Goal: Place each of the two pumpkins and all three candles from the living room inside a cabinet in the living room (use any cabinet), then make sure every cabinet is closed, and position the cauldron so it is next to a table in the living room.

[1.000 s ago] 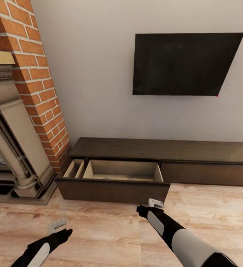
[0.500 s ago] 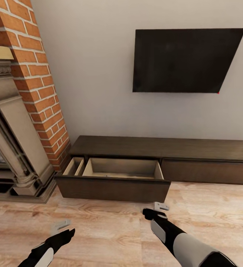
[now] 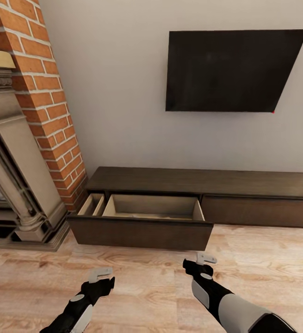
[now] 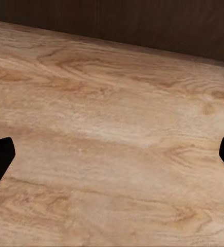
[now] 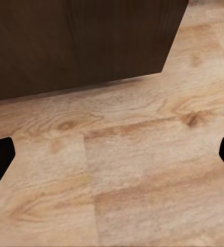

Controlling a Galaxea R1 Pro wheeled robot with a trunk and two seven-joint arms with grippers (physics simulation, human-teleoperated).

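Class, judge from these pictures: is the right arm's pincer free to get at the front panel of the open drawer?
Probably yes. The right pincer hangs open just before the drawer front, with bare wood floor between them and nothing in the way.

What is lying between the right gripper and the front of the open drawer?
Nothing: in the head view, bare wood floor separates the right gripper from the open drawer of the cabinet; the right wrist view agrees.

Matt dark wood cabinet [image 3: 202, 182]
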